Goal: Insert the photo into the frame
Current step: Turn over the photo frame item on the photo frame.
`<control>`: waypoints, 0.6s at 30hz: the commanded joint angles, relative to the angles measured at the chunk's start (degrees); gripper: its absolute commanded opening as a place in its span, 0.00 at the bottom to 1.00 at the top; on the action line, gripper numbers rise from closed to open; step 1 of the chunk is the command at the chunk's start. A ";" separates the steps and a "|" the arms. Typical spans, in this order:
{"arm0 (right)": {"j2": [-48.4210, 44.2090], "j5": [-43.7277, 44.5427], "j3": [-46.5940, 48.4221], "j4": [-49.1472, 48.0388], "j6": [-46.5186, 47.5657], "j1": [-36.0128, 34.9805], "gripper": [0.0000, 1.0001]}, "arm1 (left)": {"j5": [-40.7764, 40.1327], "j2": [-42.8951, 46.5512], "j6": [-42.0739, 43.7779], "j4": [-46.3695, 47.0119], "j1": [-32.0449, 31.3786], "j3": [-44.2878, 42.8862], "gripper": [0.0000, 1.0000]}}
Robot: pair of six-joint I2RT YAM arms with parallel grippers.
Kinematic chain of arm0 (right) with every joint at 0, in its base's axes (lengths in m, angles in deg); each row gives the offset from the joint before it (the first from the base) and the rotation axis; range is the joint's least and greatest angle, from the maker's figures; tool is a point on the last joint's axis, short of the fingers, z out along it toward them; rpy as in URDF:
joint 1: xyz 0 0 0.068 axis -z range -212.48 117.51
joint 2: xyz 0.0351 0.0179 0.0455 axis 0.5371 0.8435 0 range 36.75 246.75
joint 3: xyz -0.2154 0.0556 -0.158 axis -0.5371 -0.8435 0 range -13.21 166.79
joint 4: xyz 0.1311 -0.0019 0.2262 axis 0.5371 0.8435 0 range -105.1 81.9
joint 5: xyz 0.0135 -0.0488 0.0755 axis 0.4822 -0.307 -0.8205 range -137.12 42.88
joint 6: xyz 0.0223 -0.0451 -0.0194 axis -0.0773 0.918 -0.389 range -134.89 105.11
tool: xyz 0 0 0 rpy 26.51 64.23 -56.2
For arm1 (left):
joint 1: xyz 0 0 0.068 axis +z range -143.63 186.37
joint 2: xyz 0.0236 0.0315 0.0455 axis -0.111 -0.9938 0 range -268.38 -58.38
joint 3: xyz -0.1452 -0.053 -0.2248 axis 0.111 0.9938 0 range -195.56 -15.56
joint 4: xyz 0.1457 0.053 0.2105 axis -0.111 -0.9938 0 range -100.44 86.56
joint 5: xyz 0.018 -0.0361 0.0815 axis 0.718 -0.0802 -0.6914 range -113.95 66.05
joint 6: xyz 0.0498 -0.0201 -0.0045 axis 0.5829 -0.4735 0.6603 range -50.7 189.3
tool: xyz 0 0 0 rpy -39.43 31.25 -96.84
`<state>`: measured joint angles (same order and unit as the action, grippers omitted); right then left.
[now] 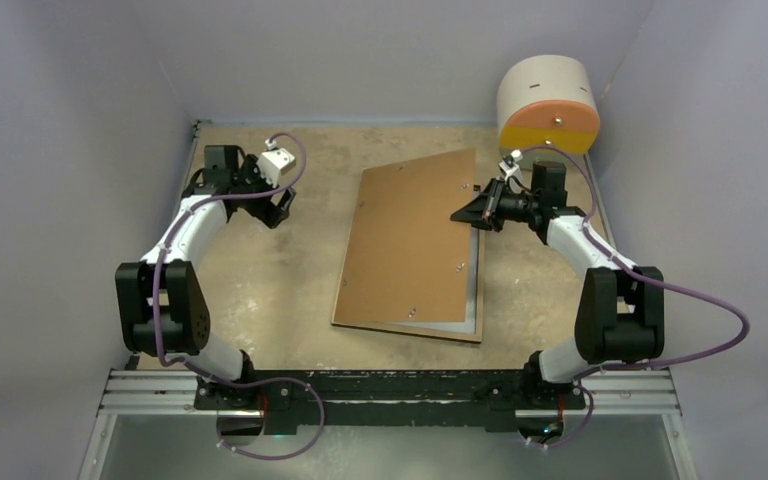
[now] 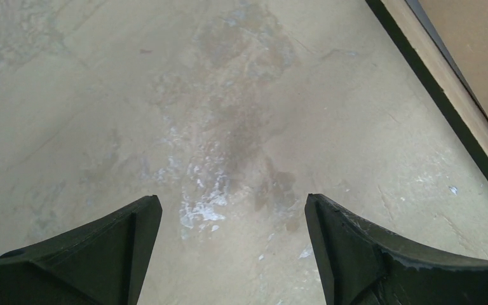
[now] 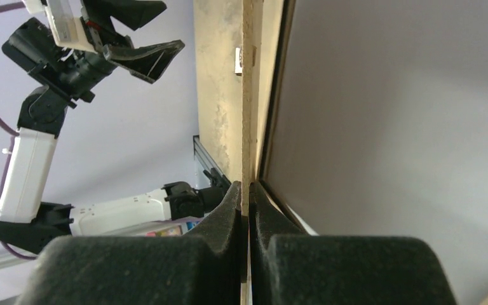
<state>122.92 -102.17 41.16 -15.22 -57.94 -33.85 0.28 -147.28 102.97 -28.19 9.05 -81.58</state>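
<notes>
The frame (image 1: 410, 332) lies back up at mid-table; its black edge and light wood back show in the left wrist view (image 2: 448, 95). A pale grey sheet (image 1: 474, 285) lies inside it, seemingly the photo's plain back; its printed side is hidden. It fills the right of the right wrist view (image 3: 387, 127). A brown backing board (image 1: 410, 235) lies skewed over both. My right gripper (image 1: 457, 214) is shut on the board's right edge (image 3: 248, 190) and holds that edge raised. My left gripper (image 1: 278, 205) is open and empty over bare table (image 2: 233, 210), left of the frame.
A beige cylinder with an orange band (image 1: 548, 103) stands at the back right corner. Grey walls close the table on the left, back and right. The worn tabletop (image 1: 280, 290) spreads left of the frame. Metal rails (image 1: 390, 390) run along the near edge.
</notes>
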 commanded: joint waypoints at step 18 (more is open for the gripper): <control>4.22 -8.73 -0.89 -2.37 3.45 5.50 0.00 | -0.14 -0.91 3.25 2.12 -5.25 2.63 0.89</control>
<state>127.21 -105.93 37.38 -15.41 -55.62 -28.34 -0.16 -147.70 104.96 -26.84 4.70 -79.41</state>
